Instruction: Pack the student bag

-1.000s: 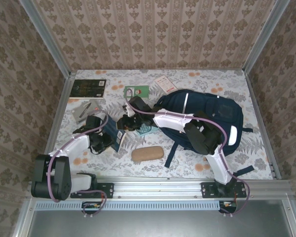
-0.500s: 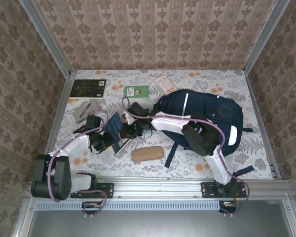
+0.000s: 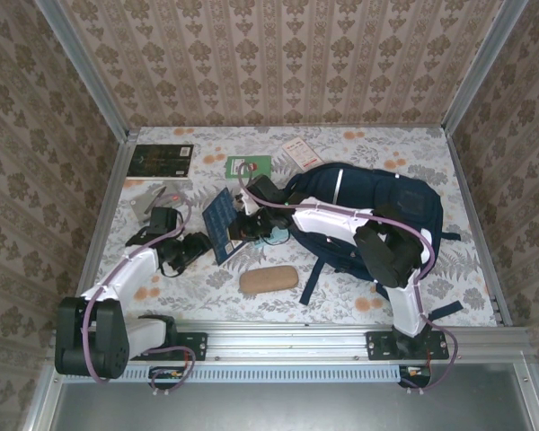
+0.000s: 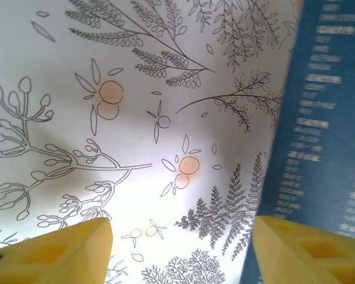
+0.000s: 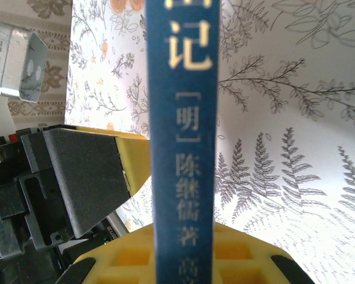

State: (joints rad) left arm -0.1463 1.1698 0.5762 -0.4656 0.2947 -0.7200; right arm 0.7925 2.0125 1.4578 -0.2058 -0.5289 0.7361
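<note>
Well, the right pincer (image 3: 248,226) is clamped narrow on the spine end of a thin blue paperback book (image 3: 221,225) with pale Chinese lettering, holding it tilted over the flowered tablecloth (image 3: 341,301). The left pincer (image 4: 180,248) stands wide at the book's eight o'clock, with nothing between its yellow fingers (image 4: 65,248). The large navy-blue fabric backpack (image 3: 391,190) with thin white stripes lies flat toward three o'clock of the table, its near end just beside the book. To my eye the book goes into that backpack next, and the worry is the grip: pinched at one edge, the book could swivel or slip as the arm swings. I cannot tell whether the backpack's mouth is open; if the fabric sags shut, the book's corner could snag or shove it. A tan oblong case (image 3: 269,279) at the book's five o'clock lies near enough to be clipped.
</note>
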